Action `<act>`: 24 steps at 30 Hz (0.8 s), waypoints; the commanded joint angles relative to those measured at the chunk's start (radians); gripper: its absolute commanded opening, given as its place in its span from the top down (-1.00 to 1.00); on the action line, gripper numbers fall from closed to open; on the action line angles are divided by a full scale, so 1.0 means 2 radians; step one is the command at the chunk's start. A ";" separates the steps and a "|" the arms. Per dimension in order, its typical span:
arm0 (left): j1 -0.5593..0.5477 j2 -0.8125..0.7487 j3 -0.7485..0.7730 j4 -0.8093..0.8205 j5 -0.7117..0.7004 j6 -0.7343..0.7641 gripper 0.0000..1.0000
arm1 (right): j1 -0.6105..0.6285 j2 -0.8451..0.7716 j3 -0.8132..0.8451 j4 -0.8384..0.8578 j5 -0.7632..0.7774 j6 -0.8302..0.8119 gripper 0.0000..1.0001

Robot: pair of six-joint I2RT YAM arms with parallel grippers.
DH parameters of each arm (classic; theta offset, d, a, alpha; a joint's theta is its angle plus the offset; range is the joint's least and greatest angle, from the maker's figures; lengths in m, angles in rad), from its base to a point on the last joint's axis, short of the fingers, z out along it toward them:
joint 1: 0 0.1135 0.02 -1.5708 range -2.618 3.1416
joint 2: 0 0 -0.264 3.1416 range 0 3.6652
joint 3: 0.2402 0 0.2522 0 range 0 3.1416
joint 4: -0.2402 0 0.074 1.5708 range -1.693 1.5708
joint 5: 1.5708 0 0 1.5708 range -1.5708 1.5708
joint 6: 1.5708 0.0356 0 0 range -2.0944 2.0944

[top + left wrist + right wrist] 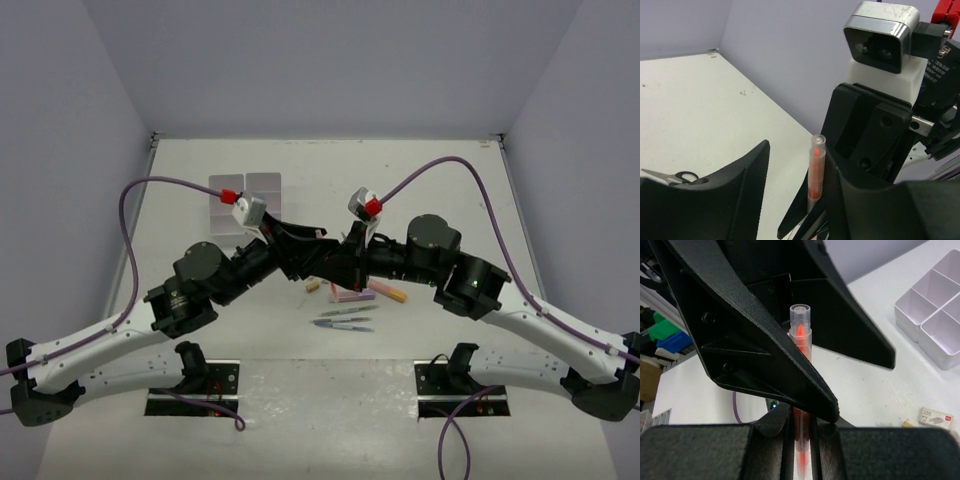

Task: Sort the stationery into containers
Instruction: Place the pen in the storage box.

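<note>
- One red pen (pixel 800 335) hung above the counter (pixel 880 385); one white tray (pixel 910 322) sat beyond.
- Right end effector (pixel 801 432) was pinched tight on it.
- Left end effector (pixel 797 150) gaped half-open around it.

The pale surface (pixel 450 180) I work over carries a white tray (pixel 245 200) of compartments, upper left of centre in the overhead frame. Near the middle lie a small tan eraser (pixel 313 286), a pink bar (pixel 350 295), an orange marker (pixel 392 293) and three thin pens (pixel 345 311) side by side. Scissors (pixel 675 176) lie flat at the lower left of my left wrist view.
</note>
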 commanded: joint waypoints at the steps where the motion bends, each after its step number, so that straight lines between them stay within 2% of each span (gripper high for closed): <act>1: 0.000 0.014 0.025 -0.024 0.008 0.022 0.24 | 0.006 -0.008 -0.007 0.039 -0.015 0.008 1.00; 2: 0.000 0.015 0.027 -0.027 0.011 0.023 0.68 | 0.005 -0.010 -0.009 0.041 -0.010 0.010 1.00; 4: 0.000 0.015 0.028 -0.034 0.011 0.023 1.00 | 0.005 -0.012 -0.013 0.042 0.001 0.012 1.00; 8: 0.000 0.008 0.026 -0.046 -0.012 0.028 1.00 | 0.006 -0.015 -0.017 0.041 0.022 0.012 1.00; 9: 0.000 0.007 0.030 -0.053 -0.032 0.030 1.00 | 0.006 -0.016 -0.020 0.041 0.029 0.013 0.78; 11: 0.000 0.013 0.044 -0.093 -0.097 0.042 1.00 | 0.005 -0.021 -0.036 0.033 0.037 0.016 -0.77; 12: 0.001 0.019 0.053 -0.116 -0.125 0.044 1.00 | 0.006 -0.026 -0.044 0.028 0.041 0.018 -0.97; 17: 0.024 0.073 0.115 -0.173 -0.300 0.058 1.00 | 0.006 -0.095 -0.106 -0.006 0.119 0.035 -0.98; 21: 0.132 0.141 0.165 -0.208 -0.300 0.026 1.00 | 0.005 -0.176 -0.135 -0.059 0.191 0.042 -0.97; 24: 0.196 0.208 0.186 -0.182 -0.327 0.044 1.00 | 0.005 -0.232 -0.152 -0.083 0.206 0.048 -0.97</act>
